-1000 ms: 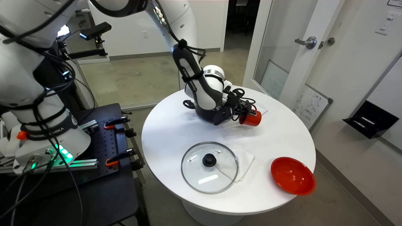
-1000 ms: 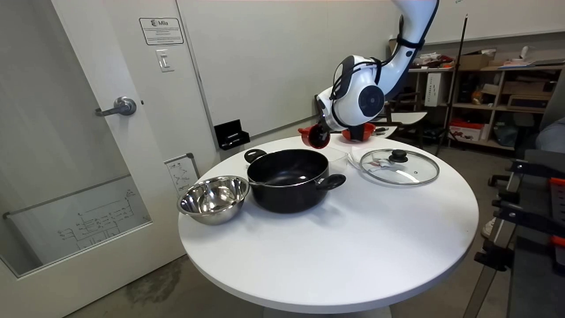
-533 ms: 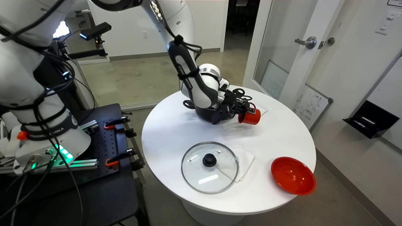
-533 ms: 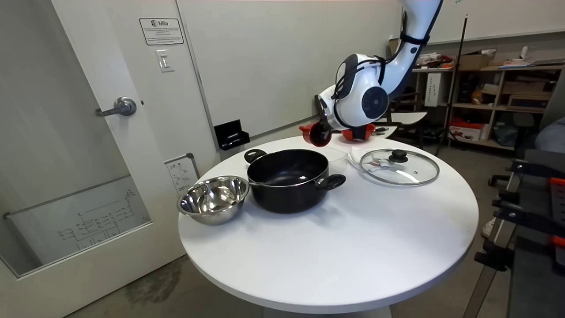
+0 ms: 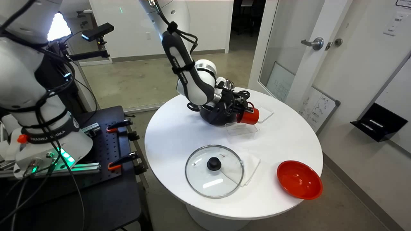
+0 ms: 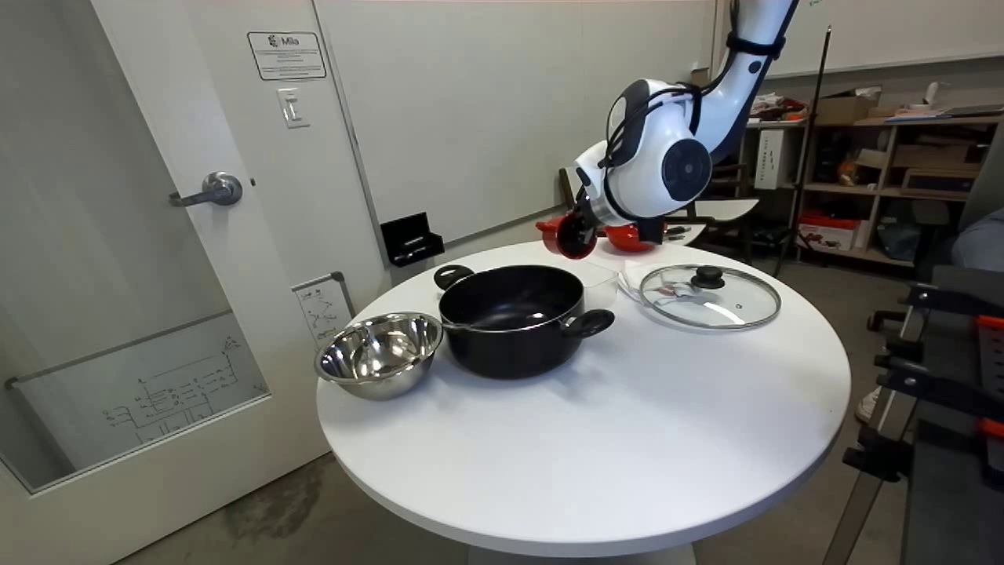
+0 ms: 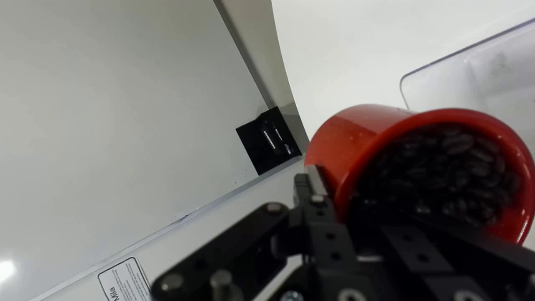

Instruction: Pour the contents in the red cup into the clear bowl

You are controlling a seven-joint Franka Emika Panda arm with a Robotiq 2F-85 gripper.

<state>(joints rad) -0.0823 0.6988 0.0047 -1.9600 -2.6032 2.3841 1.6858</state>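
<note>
My gripper is shut on the wall of the red cup; one finger lies against its outside and the other is dark in front of its mouth, its tip hidden. Dark bean-like pieces show inside. The cup also shows in both exterior views, held tilted on its side above the table. The clear bowl, a faint see-through dish, stands on the table just below and in front of the cup. It is partly behind the pot in an exterior view. A clear dish edge shows at the wrist view's right.
A black pot with handles stands close to the clear bowl, a steel bowl beside it. A glass lid lies over a white cloth. A red bowl sits at the table's edge. A flat pale item lies behind the cup.
The arm and the cup have moved left in an exterior view and slightly right in an exterior view from the opposite side. The cup stays gripped and tilted. The dishes have not moved.
</note>
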